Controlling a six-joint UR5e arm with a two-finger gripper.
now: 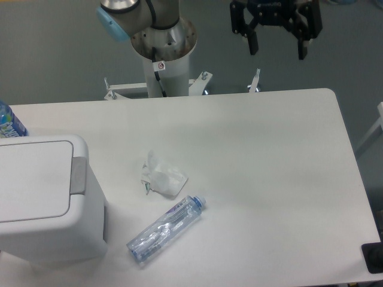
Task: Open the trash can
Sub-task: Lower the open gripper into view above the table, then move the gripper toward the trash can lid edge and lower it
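honestly nothing's been done yet as far as i can tell. only one view, the fixed camera, so here goes: the trash can sits at about 8 o'clock in the shot, on the near left corner of the table, and its flat lid is down flush. the grey push-button strip along the lid's right edge looks untouched. so the whole job is still ahead: get over there, press that strip, lid pops.

the claw hangs way up at 1 o'clock, off past the far edge of the table, fingers spread apart and holding nothing. from the claw the bin lies down toward 7 o'clock, well apart, basically the whole table diagonal away.

between them there's a crumpled tissue and a clear plastic bottle lying on its side, both just right of the bin. another bottle peeks in at 9 o'clock behind the can.
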